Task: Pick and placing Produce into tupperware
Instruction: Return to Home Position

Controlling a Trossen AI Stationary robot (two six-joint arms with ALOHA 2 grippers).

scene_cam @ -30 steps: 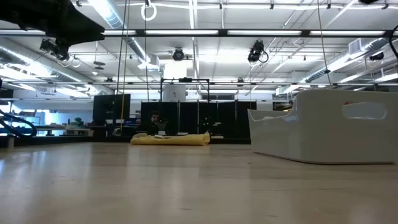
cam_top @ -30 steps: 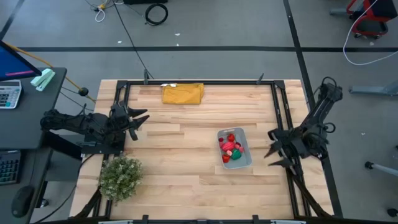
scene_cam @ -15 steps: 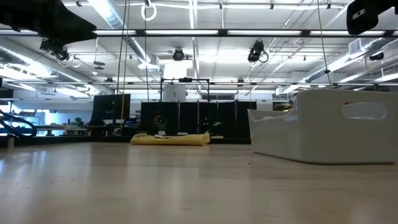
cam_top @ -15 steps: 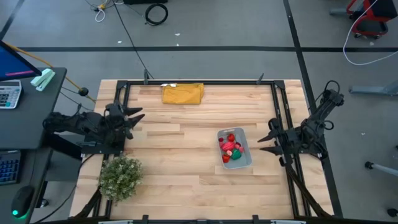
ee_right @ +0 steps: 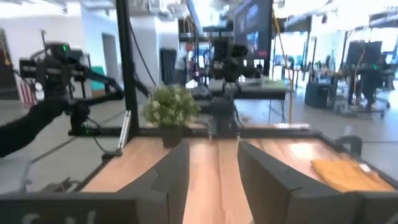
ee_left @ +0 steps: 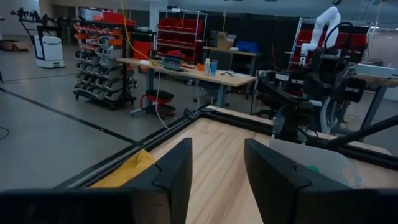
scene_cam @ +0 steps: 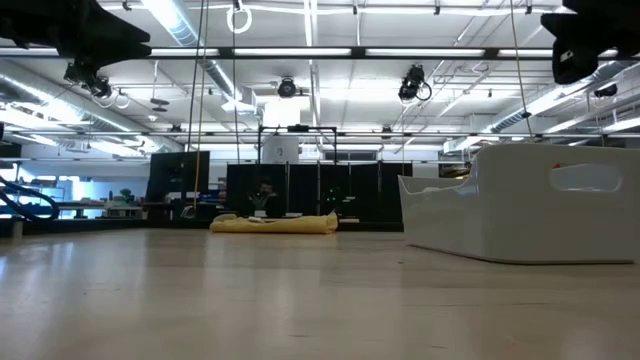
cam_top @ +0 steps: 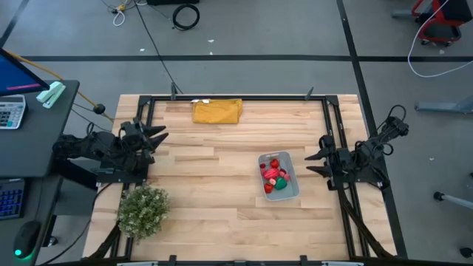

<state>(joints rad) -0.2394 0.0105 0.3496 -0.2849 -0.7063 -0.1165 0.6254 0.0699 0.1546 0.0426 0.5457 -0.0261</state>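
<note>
The pale blue-grey tupperware (cam_top: pixel 278 176) rests on the table right of centre, with several red and pink produce pieces (cam_top: pixel 275 176) and one green piece (cam_top: pixel 279 186) inside it. It shows as a white box in the low view (scene_cam: pixel 530 215) and partly in the left wrist view (ee_left: pixel 317 163). My left gripper (cam_top: pixel 158 135) is open and empty at the table's left edge. My right gripper (cam_top: pixel 313 161) is open and empty at the table's right edge, just right of the tupperware.
A mustard-yellow folded cloth (cam_top: pixel 217 111) lies at the far edge of the table. A bushy pale-green plant (cam_top: pixel 143 210) stands at the near left corner. A black frame rail (cam_top: pixel 236 98) runs round the table. Bare wood lies between the two arms.
My left gripper has drawn back toward the table's left edge. My right gripper has moved toward the far edge and swung level, its fingers now pointing toward the table's left, and has moved slightly toward the table's centre. The tupperware and produce have stayed still.
</note>
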